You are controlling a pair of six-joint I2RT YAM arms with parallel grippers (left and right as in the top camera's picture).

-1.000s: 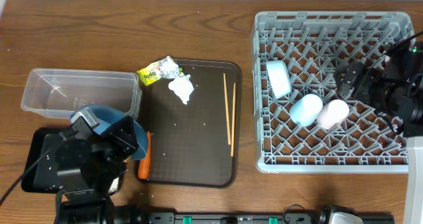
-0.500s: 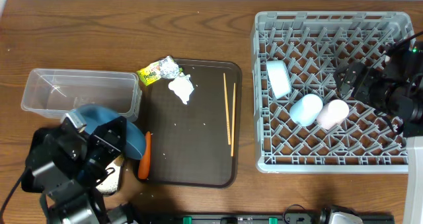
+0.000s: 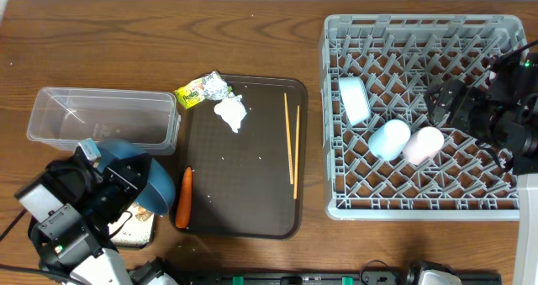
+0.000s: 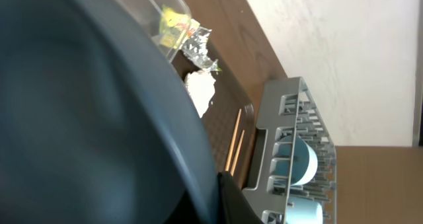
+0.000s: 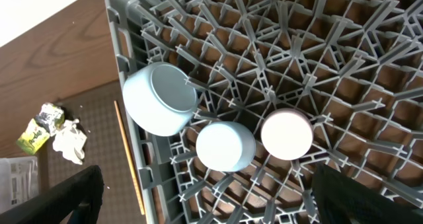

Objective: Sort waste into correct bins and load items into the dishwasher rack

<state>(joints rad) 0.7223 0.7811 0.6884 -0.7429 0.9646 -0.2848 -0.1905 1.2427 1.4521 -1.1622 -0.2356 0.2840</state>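
The left gripper [image 3: 126, 182] is at the near left corner of the table, clamped on the rim of the one blue plate [image 3: 145, 177], which stands tilted on edge and fills most of the left wrist view. The arm hides what lies under it. Just behind the plate, by the left edge, sits one clear tub [image 3: 101, 117].

In the middle of the table lies a brown tray [image 3: 252, 192]. One carrot [image 3: 182, 208] lies along its near left corner, just beside the plate. One white tissue [image 3: 230, 112] rests at the tray's far side, and one yellow-green wrapper [image 3: 202, 89] overlaps its far left corner, close to the tub. Two chopsticks [image 3: 291, 146] lie side by side along the tray's right edge. A few white specks dot the tray.

The grey rack [image 3: 420, 22] takes up the right side of the table. Inside it are one white bowl [image 3: 354, 99] on edge and two cups lying side by side, a light-blue cup [image 3: 389, 139] and a pink cup [image 3: 423, 145]. The right gripper [image 5: 211, 204] hangs over the rack near the right edge, fingers spread wide and holding nothing
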